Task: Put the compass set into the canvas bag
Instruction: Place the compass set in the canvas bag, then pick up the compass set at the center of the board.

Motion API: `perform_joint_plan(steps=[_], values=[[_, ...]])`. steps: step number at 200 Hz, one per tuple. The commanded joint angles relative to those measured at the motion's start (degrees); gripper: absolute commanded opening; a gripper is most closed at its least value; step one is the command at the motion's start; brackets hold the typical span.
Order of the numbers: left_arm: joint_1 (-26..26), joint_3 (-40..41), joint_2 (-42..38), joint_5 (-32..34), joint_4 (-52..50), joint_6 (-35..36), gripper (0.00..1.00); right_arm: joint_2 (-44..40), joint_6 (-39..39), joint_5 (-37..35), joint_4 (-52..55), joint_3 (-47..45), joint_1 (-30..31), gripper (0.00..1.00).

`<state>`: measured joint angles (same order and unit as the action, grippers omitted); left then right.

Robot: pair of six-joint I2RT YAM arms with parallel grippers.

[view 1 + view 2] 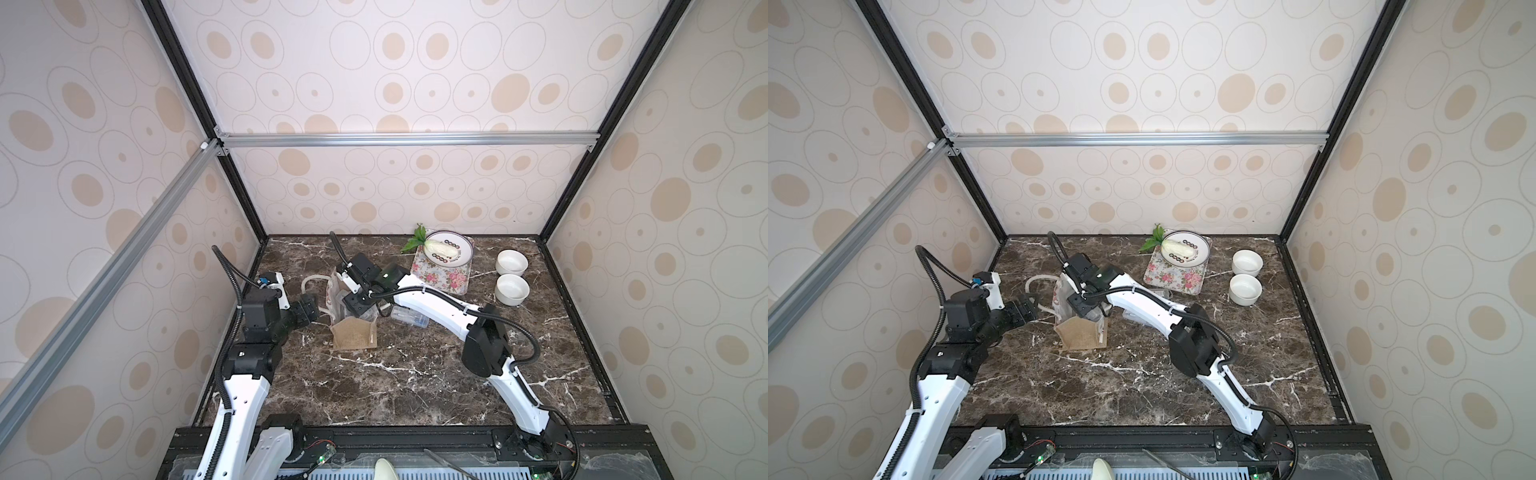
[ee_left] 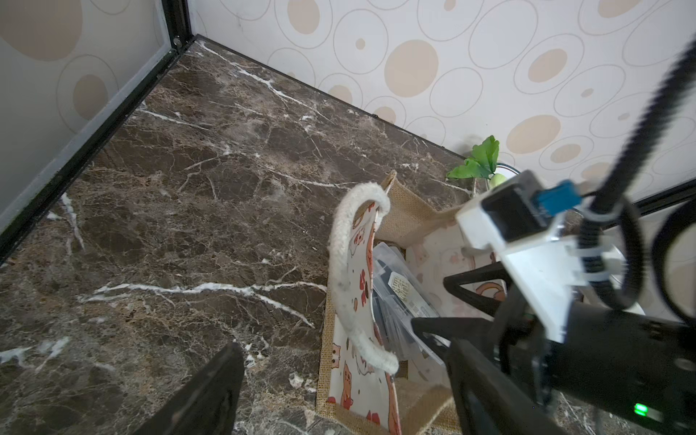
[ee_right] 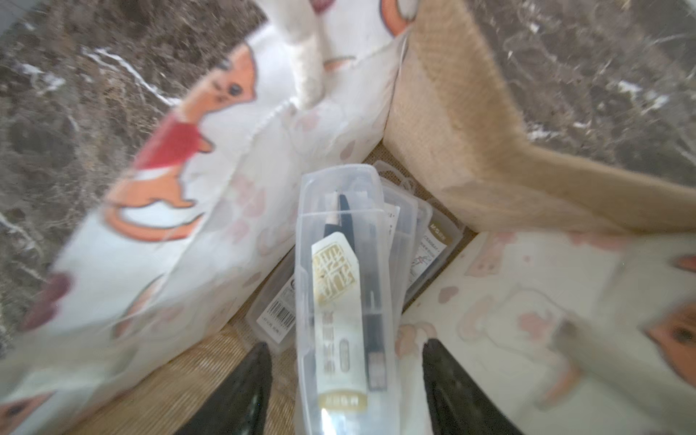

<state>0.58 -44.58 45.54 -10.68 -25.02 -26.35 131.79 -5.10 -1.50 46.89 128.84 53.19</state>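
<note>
A robot-lab test cell: an aluminium frame (image 1: 407, 139) carries wallpapered panels (image 1: 374, 62) around a marble-look tabletop (image 1: 415, 374), a left arm (image 1: 245, 395) and right arm (image 1: 436, 307) stand on a front rail (image 1: 415, 440), beside a plate (image 1: 463, 245) and bowls (image 1: 512, 262).

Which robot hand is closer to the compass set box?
Right. The right gripper reaches into the canvas bag, its open fingers either side of the compass set. The left gripper is outside the bag, beside a rope handle.
</note>
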Motion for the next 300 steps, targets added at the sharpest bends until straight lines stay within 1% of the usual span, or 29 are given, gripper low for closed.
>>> perform_joint_plan(steps=[1,15,35,56,70,96,117,133,150,174,192,234,270,300], values=[[-0.2,-1.5,-0.2,-0.5,-0.9,-0.7,0.86,-8.3,3.8,1.4,-2.2,-2.1,0.4,0.67],[-0.3,-1.6,-0.1,-0.7,-0.8,-0.8,0.86,-11.3,6.1,1.5,-2.2,-3.8,0.4,0.68],[-0.2,-1.9,-0.2,-0.8,-0.9,-0.9,0.86,-16.5,9.2,-0.8,-2.5,-8.0,0.4,0.68],[-0.2,-2.0,-0.3,-1.0,-0.9,-1.0,0.86,-23.6,12.7,-3.4,-3.8,-15.3,0.1,0.68],[-0.2,-1.9,-0.2,-1.2,-0.7,-1.1,0.86,-28.8,13.3,-4.4,-5.1,-21.2,-0.9,0.68],[-0.2,-1.7,-0.1,-1.5,-0.2,-1.6,0.86,-38.6,11.6,-4.0,-8.1,-32.8,-5.1,0.66],[-0.2,-1.5,0.0,-1.9,0.4,-1.9,0.86,-45.4,9.7,-0.6,-10.3,-42.9,-10.4,0.66],[-0.3,-1.5,0.1,-2.1,0.6,-2.0,0.86,-48.6,9.3,1.4,-11.0,-49.9,-14.3,0.66],[-0.3,-1.7,0.3,-2.2,0.6,-2.2,0.86,-49.9,8.0,3.5,-10.9,-55.3,-18.5,0.66],[-0.3,-1.8,0.4,-2.1,0.8,-2.2,0.86,-48.6,6.7,7.0,-12.4,-60.2,-22.8,0.67],[-0.3,-1.8,0.5,-1.9,0.7,-2.4,0.86,-44.5,6.7,8.2,-11.8,-60.2,-23.4,0.66],[-0.3,-1.7,0.4,-1.7,0.5,-2.6,0.86,-33.0,8.0,11.7,-12.3,-55.8,-23.4,0.66],[-0.4,-2.1,0.7,-1.1,0.1,-2.3,0.86,-26.7,9.8,14.6,-12.5,-51.9,-22.9,0.66],[-0.3,-2.2,1.5,-1.5,0.6,-2.7,0.86,-22.5,11.5,15.4,-11.7,-48.5,-21.5,0.66]])
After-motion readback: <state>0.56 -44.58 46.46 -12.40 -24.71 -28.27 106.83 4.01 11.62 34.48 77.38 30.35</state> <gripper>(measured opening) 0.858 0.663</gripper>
